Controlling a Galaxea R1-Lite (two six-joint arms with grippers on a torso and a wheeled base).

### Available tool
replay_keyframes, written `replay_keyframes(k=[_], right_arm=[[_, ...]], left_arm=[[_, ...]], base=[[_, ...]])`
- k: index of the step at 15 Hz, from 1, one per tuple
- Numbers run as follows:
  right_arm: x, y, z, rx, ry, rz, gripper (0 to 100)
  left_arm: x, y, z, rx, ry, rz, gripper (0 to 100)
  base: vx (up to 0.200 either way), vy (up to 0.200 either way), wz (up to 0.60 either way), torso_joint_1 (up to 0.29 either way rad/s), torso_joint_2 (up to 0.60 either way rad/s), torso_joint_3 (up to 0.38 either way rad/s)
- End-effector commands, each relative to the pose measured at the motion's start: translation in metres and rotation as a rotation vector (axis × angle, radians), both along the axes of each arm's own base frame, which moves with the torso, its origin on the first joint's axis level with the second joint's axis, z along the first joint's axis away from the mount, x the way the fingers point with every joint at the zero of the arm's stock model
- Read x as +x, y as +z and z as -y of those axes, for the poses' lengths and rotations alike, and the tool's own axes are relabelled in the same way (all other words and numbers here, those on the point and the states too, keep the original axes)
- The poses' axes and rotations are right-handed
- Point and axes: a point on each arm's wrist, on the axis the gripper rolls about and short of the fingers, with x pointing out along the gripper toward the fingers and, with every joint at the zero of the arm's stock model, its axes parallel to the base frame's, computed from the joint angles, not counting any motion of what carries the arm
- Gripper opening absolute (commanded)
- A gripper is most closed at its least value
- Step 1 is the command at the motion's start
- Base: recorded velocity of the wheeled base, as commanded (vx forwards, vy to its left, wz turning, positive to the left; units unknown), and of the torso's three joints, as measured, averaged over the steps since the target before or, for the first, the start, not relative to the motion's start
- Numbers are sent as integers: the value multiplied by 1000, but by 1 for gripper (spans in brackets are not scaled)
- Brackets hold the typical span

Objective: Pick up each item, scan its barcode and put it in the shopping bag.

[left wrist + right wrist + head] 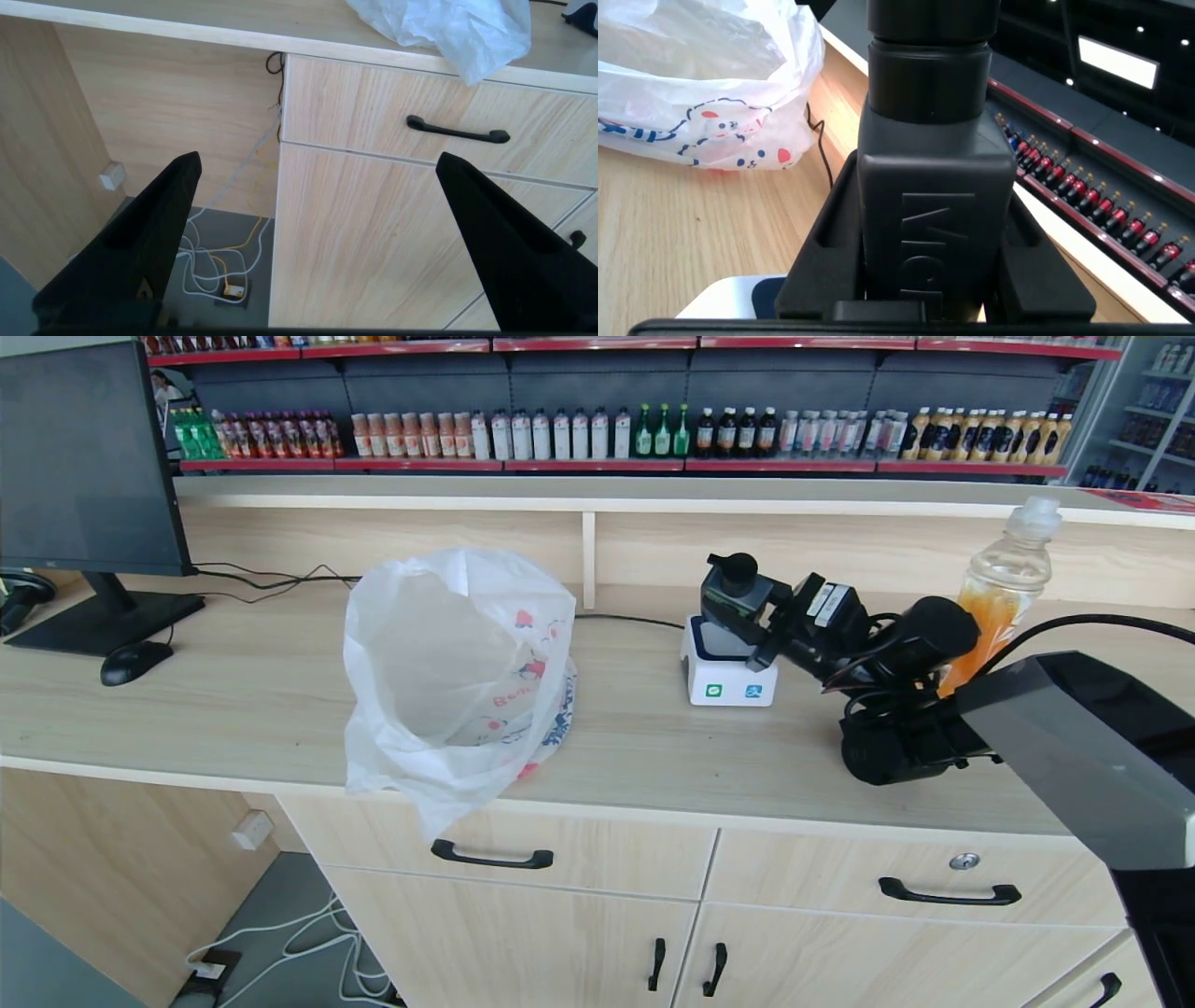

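The dark bottle [733,590] with a black cap hangs roughly upright, cap up, just above the white scanner [729,679]. The right claw [767,616] is clamped on its sides from the robot's right. The shopping bag [457,663] stands open-mouthed on the counter [233,700], off to the bottle's left across a bare stretch of wood. Carrying the bottle over would likely mean a sideways sweep leftward by the right arm. The left claw [318,243], fingers wide apart, hangs low before the drawers [439,121] below the bag. A juice bottle [1004,588] waits behind the right arm.
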Motion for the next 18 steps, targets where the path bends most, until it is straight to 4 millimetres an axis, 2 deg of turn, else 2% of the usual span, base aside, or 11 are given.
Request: replay_keyframes(k=[1,6,11,15,18], right_arm=[[-1,2,-1,1,2,6,0],[-2,5,-1,4,0,9,0],[-11,20,-3,24,10,11,0],[-30,29,-1,45,-8,-41,0],[-57,31,-3,115,-72,-152,0]], left_arm=[[0,0,0,-2,1,0,100],[0,0,0,0,1,0,100],[0,0,0,0,1,0,100],[0,0,0,0,1,0,100],[0,0,0,0,1,-1,100]], base=[[0,0,0,0,0,0],[0,0,0,0,0,0],[0,0,0,0,0,0],[0,0,0,0,0,0],[0,0,0,0,0,0]])
